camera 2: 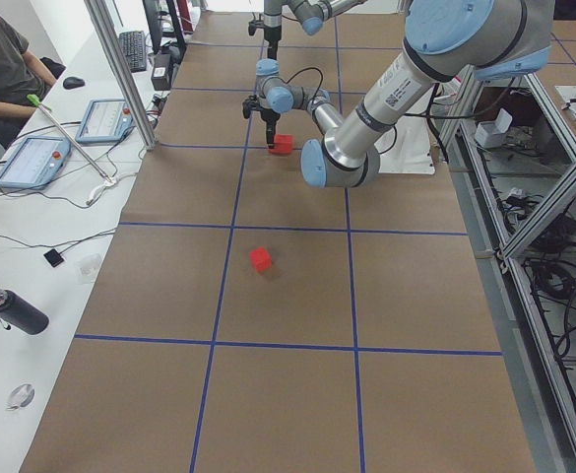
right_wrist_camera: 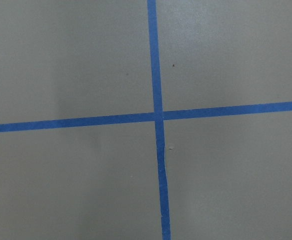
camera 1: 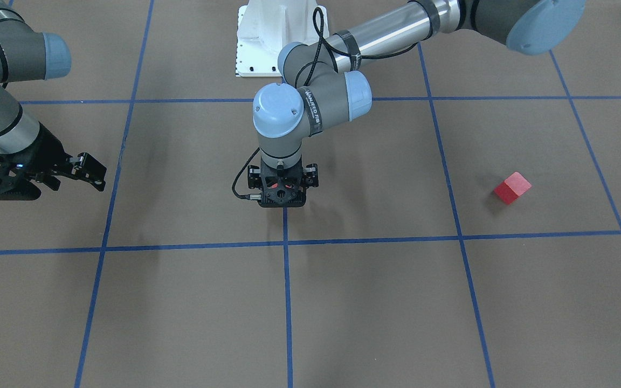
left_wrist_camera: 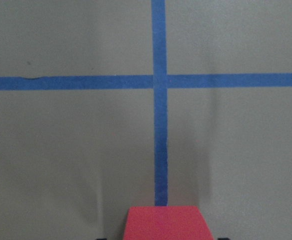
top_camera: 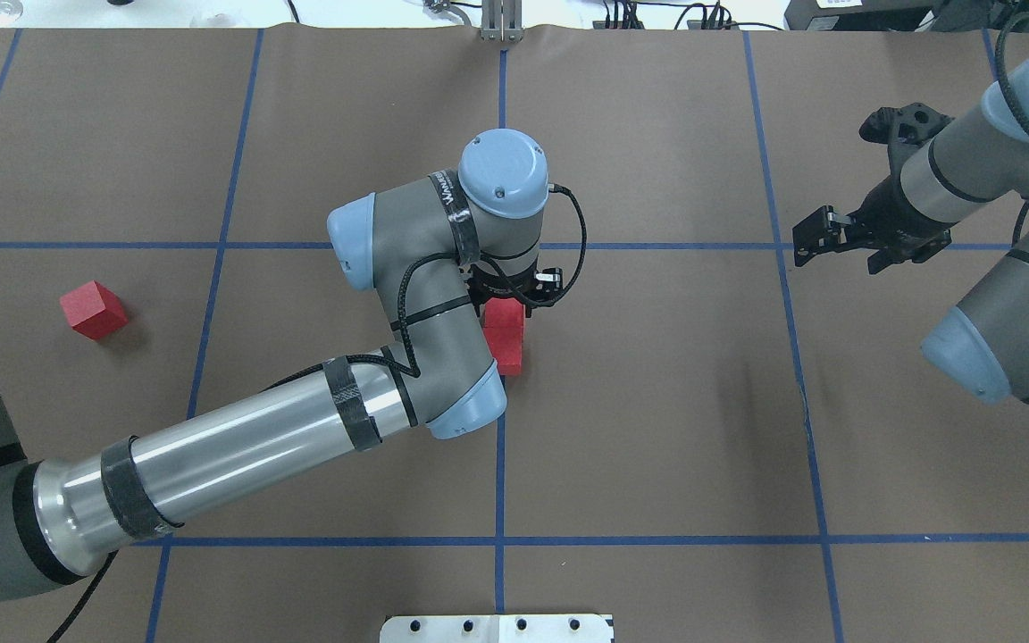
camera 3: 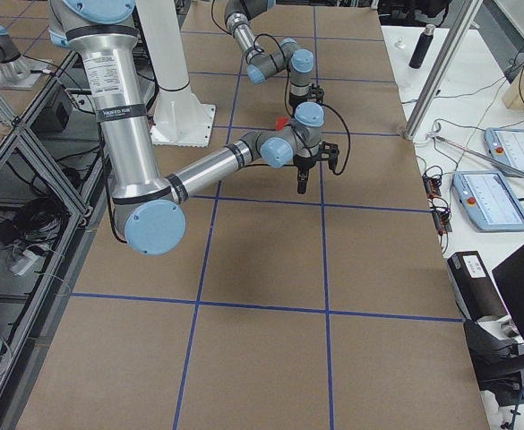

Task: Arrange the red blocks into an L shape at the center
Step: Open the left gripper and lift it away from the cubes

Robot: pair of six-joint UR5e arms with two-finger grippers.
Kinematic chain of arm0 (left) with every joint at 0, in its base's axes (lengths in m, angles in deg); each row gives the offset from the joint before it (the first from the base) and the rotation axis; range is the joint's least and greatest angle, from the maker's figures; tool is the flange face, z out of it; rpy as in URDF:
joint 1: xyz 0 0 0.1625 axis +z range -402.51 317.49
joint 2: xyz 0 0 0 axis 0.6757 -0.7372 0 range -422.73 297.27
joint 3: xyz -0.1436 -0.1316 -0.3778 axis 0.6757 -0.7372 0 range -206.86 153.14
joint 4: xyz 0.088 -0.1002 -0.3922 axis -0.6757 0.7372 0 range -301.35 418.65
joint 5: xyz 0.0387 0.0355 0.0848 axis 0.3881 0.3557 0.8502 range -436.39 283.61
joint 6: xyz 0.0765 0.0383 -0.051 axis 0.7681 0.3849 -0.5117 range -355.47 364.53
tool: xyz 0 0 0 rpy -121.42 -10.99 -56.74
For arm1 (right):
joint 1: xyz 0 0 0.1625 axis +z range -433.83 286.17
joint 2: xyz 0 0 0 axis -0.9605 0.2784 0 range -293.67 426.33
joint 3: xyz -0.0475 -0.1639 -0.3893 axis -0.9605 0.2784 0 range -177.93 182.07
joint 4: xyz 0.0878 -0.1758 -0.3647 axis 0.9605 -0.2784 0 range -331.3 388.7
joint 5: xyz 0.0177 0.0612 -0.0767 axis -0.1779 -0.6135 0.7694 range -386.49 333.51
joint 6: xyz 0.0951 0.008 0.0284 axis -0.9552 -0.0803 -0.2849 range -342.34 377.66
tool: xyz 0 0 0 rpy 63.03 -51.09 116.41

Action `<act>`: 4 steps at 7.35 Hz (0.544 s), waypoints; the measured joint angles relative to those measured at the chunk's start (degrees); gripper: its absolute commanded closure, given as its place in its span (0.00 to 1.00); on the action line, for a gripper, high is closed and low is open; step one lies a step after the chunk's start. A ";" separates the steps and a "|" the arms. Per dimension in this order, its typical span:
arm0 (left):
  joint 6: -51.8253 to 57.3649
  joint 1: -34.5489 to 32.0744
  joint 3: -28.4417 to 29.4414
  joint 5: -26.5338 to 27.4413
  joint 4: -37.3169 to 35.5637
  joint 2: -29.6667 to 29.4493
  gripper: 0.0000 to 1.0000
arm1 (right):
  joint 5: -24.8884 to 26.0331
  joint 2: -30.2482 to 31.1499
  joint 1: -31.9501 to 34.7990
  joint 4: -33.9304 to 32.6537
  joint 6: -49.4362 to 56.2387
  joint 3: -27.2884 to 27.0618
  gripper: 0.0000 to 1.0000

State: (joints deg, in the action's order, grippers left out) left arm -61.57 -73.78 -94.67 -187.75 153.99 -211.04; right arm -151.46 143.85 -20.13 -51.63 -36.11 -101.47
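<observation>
My left end effector (camera 1: 282, 195) points straight down over the middle of the worktop (top_camera: 657, 402). It stands directly above a red shape (top_camera: 506, 344) that straddles the middle blue tape line (top_camera: 499, 464). From the overhead view this shape is longer than it is wide and runs along the line, so I take it for two of the red blocks set end to end and touching. The end nearer the far edge of the worktop is under the fingers. In the left wrist view one red block (left_wrist_camera: 168, 222) fills the bottom centre. A sliver of dark fingertip shows at either side of it, but I cannot tell whether the fingers are pinching it or standing just clear.

The third red block (top_camera: 93, 309) lies alone on the brown surface, well apart from the pair. It is out on my left side, one grid square over, and turned at an angle to the tape lines.

My right end effector (top_camera: 840, 246) hangs above the worktop far out on my right with its fingers spread and nothing between them. Its wrist view shows only bare surface and a crossing of tape lines.
</observation>
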 measured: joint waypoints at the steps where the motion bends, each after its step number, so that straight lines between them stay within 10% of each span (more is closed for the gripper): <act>1: 0.00 -0.12 -0.73 0.00 -0.08 0.02 0.00 | 0.00 0.00 0.00 0.00 0.04 0.00 0.01; 4: 0.07 -1.81 -7.44 -0.49 -2.70 1.66 0.00 | 0.00 0.02 0.00 0.00 0.12 0.01 0.01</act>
State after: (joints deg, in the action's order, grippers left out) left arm -61.50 -75.58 -102.11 -188.24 151.29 -209.38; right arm -151.47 143.88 -20.13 -51.63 -35.99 -101.46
